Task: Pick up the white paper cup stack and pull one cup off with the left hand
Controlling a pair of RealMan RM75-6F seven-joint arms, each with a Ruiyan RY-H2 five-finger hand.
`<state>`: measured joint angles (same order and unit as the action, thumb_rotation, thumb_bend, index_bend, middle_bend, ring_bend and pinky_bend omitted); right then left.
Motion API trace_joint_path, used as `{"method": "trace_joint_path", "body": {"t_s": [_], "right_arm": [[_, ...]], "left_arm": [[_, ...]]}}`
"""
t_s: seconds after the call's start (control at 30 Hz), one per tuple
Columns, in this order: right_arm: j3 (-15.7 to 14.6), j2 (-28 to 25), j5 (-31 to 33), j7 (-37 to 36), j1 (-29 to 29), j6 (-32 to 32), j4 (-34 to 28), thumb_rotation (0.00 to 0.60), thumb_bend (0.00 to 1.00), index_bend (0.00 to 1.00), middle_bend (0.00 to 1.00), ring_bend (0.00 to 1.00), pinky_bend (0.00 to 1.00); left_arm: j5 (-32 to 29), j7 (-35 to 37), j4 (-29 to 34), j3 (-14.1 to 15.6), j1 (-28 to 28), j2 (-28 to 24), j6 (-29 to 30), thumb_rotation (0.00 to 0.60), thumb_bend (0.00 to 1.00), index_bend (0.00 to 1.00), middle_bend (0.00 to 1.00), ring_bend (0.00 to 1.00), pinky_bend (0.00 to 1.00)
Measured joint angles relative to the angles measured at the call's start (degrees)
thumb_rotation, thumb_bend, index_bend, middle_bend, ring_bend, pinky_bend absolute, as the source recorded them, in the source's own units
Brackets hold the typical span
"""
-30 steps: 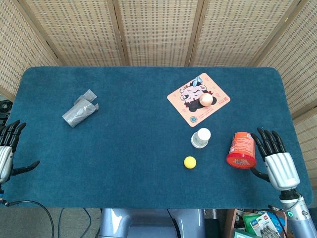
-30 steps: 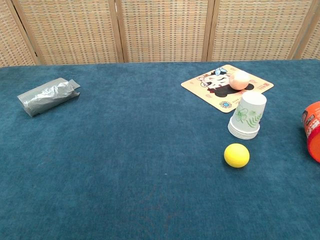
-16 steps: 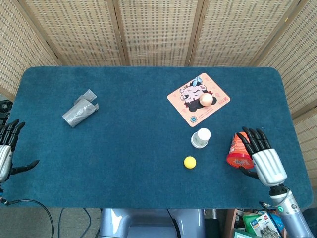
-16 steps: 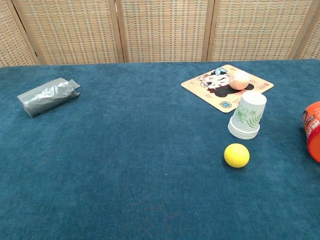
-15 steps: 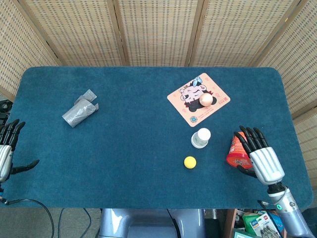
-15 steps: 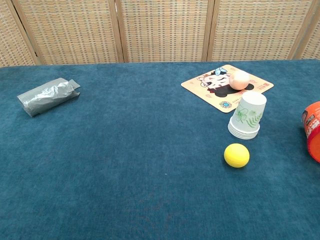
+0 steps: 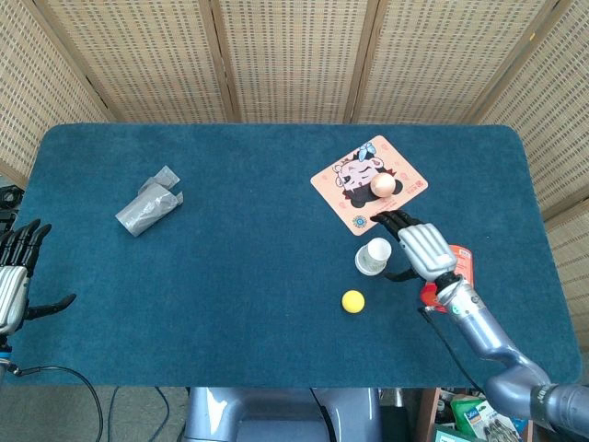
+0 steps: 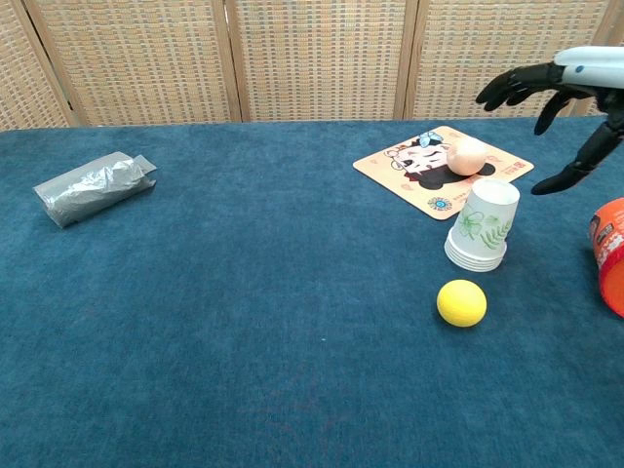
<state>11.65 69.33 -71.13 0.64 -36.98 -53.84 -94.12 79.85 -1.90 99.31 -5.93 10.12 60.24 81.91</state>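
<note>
The white paper cup stack (image 7: 373,256) (image 8: 481,226) stands upside down on the blue table, with a green leaf print on its side. My right hand (image 7: 416,244) (image 8: 565,102) hovers above and just right of the stack with its fingers spread, holding nothing. My left hand (image 7: 16,281) stays at the table's left edge, fingers apart and empty; the chest view does not show it.
A yellow ball (image 7: 352,300) (image 8: 461,302) lies just in front of the stack. A cartoon mat (image 7: 366,182) with an egg (image 7: 383,185) lies behind it. An orange can (image 8: 610,253) sits at the right, a grey foil packet (image 7: 147,208) at the left.
My right hand has lowered from beside the orange can and moved left, and is now over the cup stack. The left hand has barely shifted.
</note>
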Motion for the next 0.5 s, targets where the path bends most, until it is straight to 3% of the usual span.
{"method": "trace_joint_path", "body": {"t_s": [0.17,0.5], "right_arm": [[1.30,4.87,7.88,5.19,-3.34,2.82,2.47,0.600,0.15,0.26,0.31,0.21,0.38],[0.31,10.74,15.21,13.97,-6.61,4.13,8.35,0.600,0.17,0.30,0.35,0.23,0.38]], "left_arm": [[-0.24,0.23,-0.03,-0.16,0.12,-0.11,-0.36,0.600,0.00,0.00,0.00,0.00,0.00],[-0.53,0.21,-0.10,-0.12,0.44,-0.09,-1.34,0.600,0.00,0.00,0.00,0.00,0.00]]}}
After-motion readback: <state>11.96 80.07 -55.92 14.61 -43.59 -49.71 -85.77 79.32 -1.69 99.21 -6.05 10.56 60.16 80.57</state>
